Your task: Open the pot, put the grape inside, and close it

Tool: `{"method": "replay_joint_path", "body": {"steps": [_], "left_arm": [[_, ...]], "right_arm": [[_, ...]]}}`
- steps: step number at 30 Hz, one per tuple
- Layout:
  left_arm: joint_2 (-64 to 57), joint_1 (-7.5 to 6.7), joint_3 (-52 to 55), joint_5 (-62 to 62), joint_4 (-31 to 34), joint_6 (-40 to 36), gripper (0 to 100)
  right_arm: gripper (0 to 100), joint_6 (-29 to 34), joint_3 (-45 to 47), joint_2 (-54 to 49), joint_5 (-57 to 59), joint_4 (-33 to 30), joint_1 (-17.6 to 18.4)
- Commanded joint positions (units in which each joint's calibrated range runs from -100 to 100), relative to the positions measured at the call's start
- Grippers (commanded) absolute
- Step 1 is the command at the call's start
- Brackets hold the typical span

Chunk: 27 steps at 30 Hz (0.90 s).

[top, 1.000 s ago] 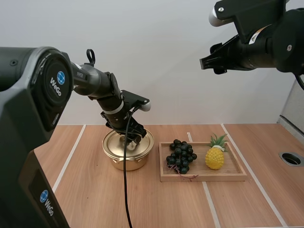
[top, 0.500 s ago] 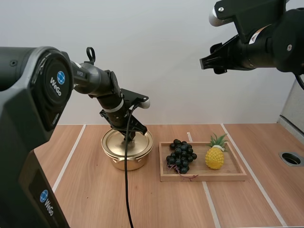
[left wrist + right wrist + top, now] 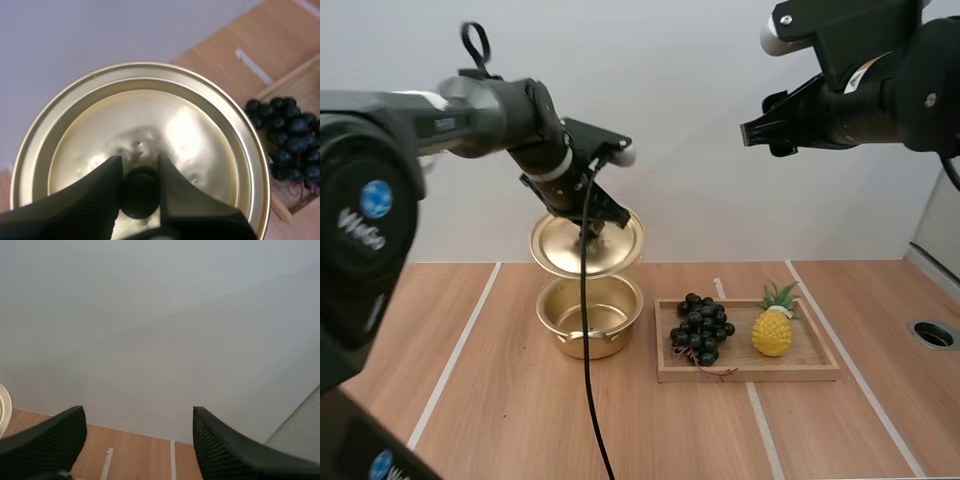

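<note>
My left arm stretches forward above the table, wrist angled down, the left gripper pinching its two black fingers on the knob of the lid, while my right arm hangs high, the right gripper pointing leftward, fingers wide apart.

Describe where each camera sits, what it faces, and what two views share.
High view: behind and above the arm bases, looking down on the table; both arms show.
Left wrist view: on the left arm, facing the lid; left claw pinches its knob.
Right wrist view: on the raised right arm, facing the wall; right claw open.
Shared: high and left wrist views show lid and grapes.
</note>
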Motion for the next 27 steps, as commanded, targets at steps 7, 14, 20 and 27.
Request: {"method": "replay_joint_path", "body": {"steps": [7, 14, 20, 27], "left_arm": [[-18.67, -0.18, -4.71, -8.27, 3.61, -0.9, 0], [-29.67, -0.18, -10.58, -14.91, 4.02, -0.9, 0], [-35.03, -0.18, -18.02, -17.26, 4.16, -2.14, 0], [-37.69, -0.18, -29.89, -22.4, 4.16, -3.21, 0]], "right_arm": [[100, -0.27, -0.35, -0.28, 0.56, 3.44, -0.23], [100, -0.47, -0.35, 2.59, 4.82, 6.75, -0.23], [100, -1.97, -0.35, 6.9, 7.66, 13.85, -0.23], [100, -4.71, -0.41, 12.09, 12.65, 21.01, -0.23]]}}
